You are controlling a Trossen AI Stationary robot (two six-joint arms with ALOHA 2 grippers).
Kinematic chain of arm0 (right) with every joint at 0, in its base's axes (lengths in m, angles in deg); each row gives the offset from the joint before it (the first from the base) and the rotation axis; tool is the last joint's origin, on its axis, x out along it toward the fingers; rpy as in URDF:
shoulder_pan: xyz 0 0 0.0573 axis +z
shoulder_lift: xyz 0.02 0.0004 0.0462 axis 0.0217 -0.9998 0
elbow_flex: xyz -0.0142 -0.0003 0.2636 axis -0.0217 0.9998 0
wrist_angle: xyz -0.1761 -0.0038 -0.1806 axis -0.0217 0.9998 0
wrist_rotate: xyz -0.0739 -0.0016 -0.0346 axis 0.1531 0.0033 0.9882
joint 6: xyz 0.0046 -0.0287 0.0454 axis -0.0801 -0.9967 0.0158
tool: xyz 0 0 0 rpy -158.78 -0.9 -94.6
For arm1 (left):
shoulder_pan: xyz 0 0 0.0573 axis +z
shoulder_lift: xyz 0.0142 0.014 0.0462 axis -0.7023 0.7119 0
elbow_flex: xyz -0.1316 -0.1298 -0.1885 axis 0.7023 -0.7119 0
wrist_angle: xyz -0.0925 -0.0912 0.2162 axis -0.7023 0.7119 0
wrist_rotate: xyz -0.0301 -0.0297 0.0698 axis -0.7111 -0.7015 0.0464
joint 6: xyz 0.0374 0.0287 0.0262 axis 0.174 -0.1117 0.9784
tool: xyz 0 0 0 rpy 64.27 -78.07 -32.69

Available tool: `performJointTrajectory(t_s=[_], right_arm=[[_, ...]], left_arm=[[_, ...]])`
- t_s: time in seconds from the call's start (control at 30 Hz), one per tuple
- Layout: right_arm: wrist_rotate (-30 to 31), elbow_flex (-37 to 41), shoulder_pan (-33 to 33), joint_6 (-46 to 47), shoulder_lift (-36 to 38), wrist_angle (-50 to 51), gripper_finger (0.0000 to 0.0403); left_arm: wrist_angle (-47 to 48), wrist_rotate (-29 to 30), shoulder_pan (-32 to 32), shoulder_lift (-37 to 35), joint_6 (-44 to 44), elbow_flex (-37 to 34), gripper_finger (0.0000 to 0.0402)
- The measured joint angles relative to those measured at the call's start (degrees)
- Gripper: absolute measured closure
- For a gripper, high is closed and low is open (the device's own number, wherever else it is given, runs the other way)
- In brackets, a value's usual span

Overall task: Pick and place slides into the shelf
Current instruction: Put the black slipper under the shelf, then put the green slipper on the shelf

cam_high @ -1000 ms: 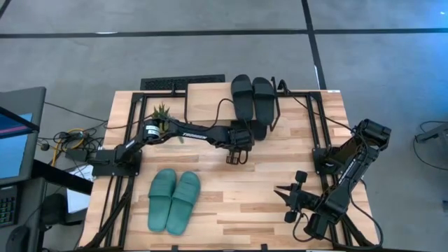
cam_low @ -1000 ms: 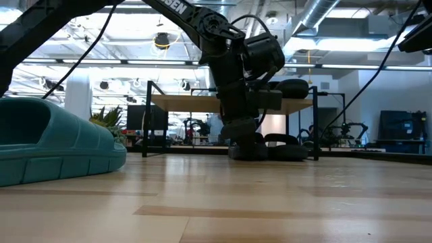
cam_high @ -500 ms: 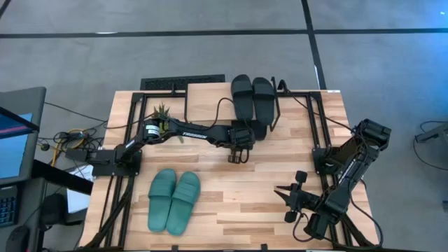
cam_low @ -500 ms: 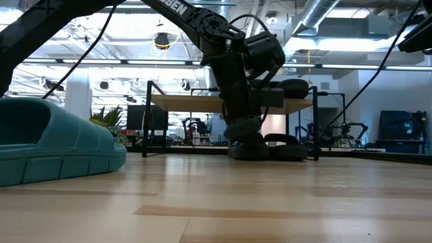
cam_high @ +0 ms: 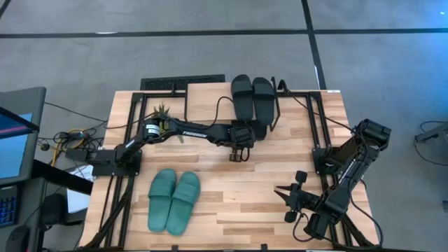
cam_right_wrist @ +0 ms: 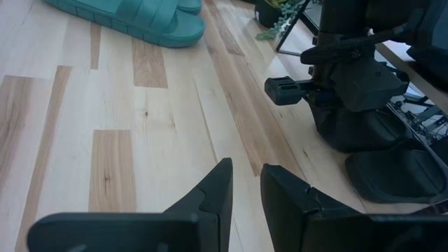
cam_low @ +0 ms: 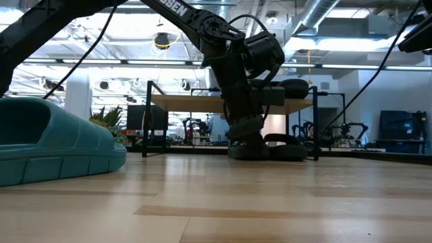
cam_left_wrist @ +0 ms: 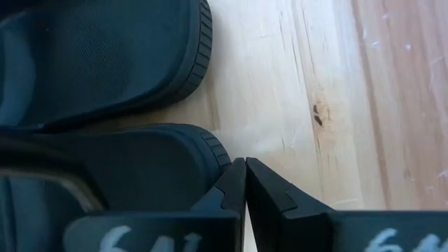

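Slides lie in three places on my table [cam_high: 210, 210]. Farthest left, the teal-green pair [cam_high: 173, 201] sits side by side on the near part of the boards, well apart from both my arms. Next, toward the middle, my left gripper [cam_high: 238, 155] hangs low at the front edge of the shelf [cam_high: 208, 96], fingers pressed together with nothing between them. In my left wrist view those closed tips sit just beside the rounded end of a black slide [cam_left_wrist: 126, 168] on the tabletop, with a second black slide [cam_left_wrist: 98, 56] beyond it. On the shelf's wooden top board, toward its right end, another black pair [cam_high: 253, 97] rests side by side. Far right, my right gripper [cam_high: 285, 198] waits near the table's near corner, fingers slightly parted around nothing.
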Motion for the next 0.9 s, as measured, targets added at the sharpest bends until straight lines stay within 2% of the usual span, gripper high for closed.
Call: performJointTrajectory(t_s=[0.33, 0.53, 0.9], right_arm=[[0.0, 0.02, 0.0, 0.0, 0.0, 0.0, 0.0337], [0.0, 0.02, 0.0, 0.0, 0.0, 0.02, 0.0337], [-0.08, 0.02, 0.0, -0.02, 0.0, 0.02, 0.0337]], left_arm=[[1.95, -0.3, -1.22, 0.0, -0.89, 0.0, 0.0401], [10.32, 1.44, -4.95, -0.11, -1.87, 0.52, 0.0401], [24.86, 7.67, -15.33, -0.39, -5.17, 9.41, 0.0401]])
